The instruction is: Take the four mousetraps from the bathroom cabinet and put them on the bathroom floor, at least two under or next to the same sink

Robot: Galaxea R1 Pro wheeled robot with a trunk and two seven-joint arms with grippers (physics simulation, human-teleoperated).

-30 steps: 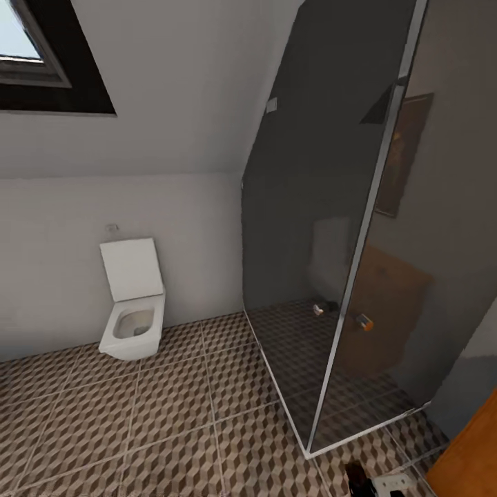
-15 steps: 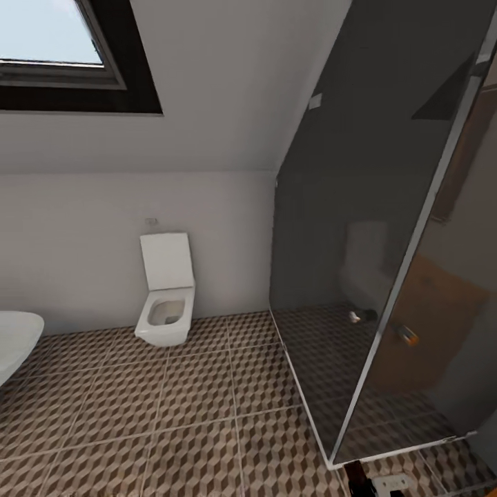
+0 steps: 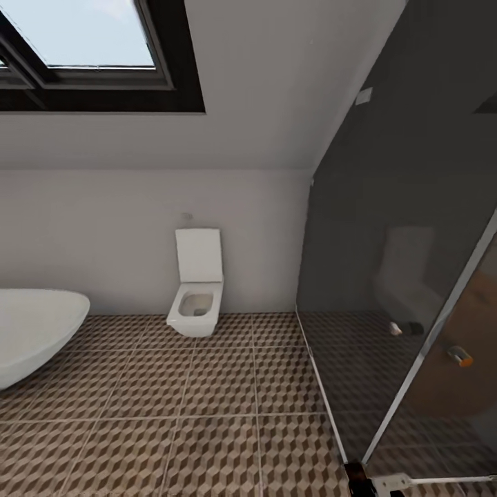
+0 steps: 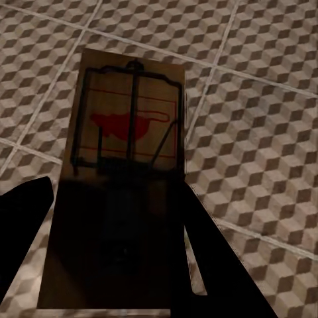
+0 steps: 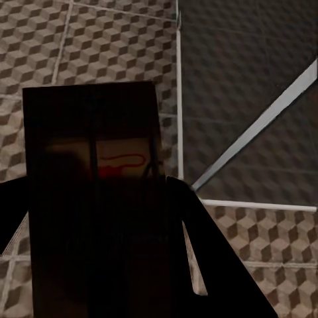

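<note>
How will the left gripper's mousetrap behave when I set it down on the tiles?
The mousetrap looks like a flat, rigid board, so it should lie flat without rolling or tipping. It seems thin and likely light, so it may skid on the smooth floor. Its wire bar could snag the fingers.

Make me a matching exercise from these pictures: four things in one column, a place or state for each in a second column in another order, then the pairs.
Things:
1. toilet
2. bathtub
3. skylight
4. mousetrap in the left wrist view

Places or states:
A. held between dark gripper fingers above the tiled floor
B. set in the sloped ceiling
C. against the back wall, lid raised
D. white rounded end at the head view's left edge

Pairs: 1-C, 2-D, 3-B, 4-A
</note>
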